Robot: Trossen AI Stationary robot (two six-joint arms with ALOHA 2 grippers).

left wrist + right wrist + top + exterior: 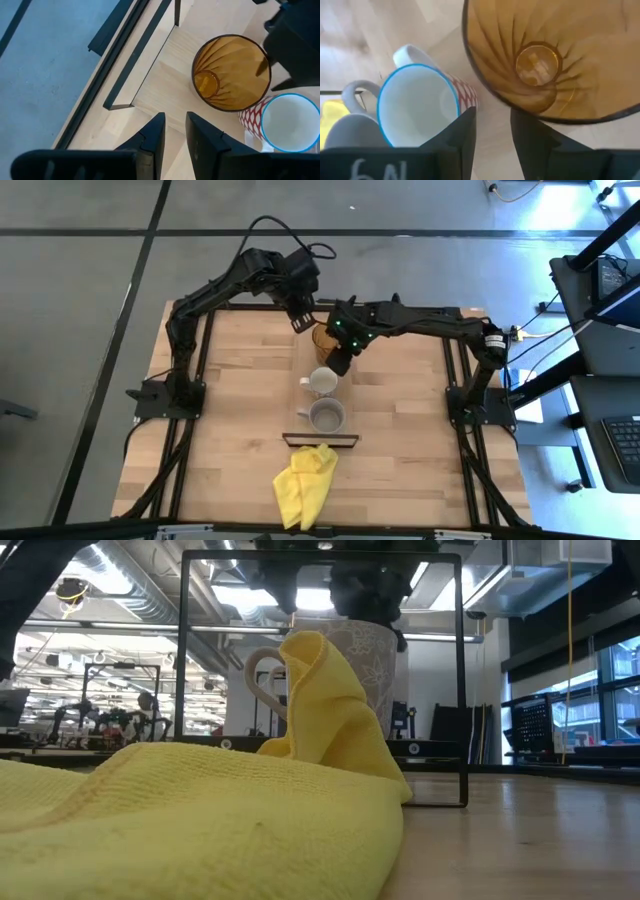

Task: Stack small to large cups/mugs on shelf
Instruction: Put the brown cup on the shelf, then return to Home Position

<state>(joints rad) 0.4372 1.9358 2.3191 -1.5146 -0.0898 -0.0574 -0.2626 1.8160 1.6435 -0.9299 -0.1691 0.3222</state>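
1. High view: the amber tumbler (323, 338), white mug (323, 381) and grey mug (327, 417) stand in a row on the shelf (312, 358)
2. We judge the right end effector (341, 365), fingers narrowly parted and empty, should close on the tumbler rim squarely
3. Left end effector (301, 321), likewise empty, waits just beside

Yellow cloth (305, 484) crumpled on wooden tabletop (230, 430), near front edge.

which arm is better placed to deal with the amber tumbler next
Probably the right. In its wrist view the right gripper sits directly over the gap between the amber tumbler and the white mug, fingers narrowly apart. The left gripper hovers beside the tumbler, slightly farther off.
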